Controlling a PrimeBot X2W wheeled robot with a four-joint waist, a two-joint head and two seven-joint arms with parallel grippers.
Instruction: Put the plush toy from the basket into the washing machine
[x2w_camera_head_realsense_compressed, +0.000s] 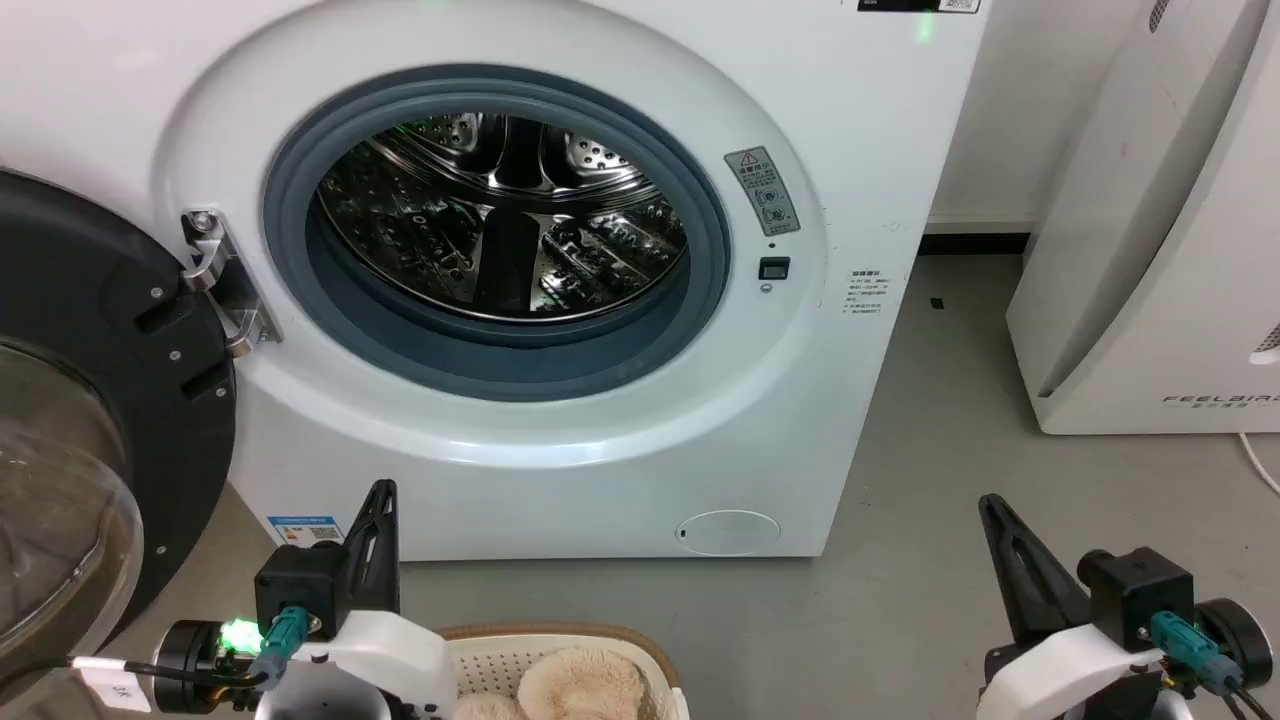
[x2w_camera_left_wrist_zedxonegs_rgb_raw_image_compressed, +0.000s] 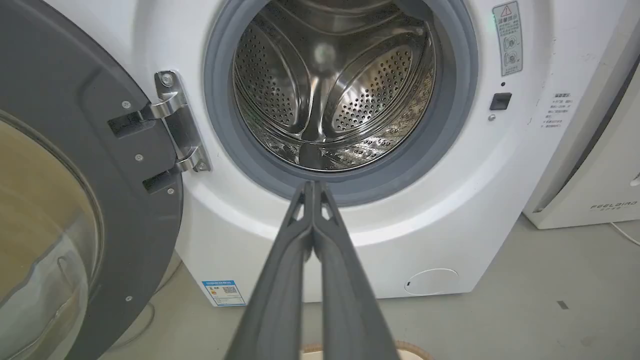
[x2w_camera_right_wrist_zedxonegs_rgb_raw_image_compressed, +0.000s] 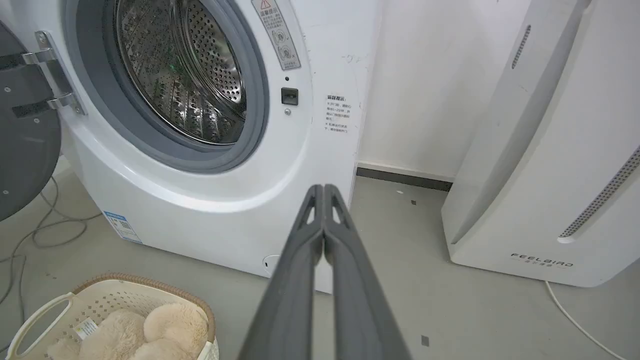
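Step in hand: pick-up not yet begun. The plush toy lies in the basket, which stands on the floor before the washing machine, apart from its front. The left gripper and right gripper are both clenched and empty, and hang before the machine, fingers towards it. Judgement: one gripper must release and descend into the basket. The toy's long axis seemingly follows the basket's length, but its facing cannot be told.
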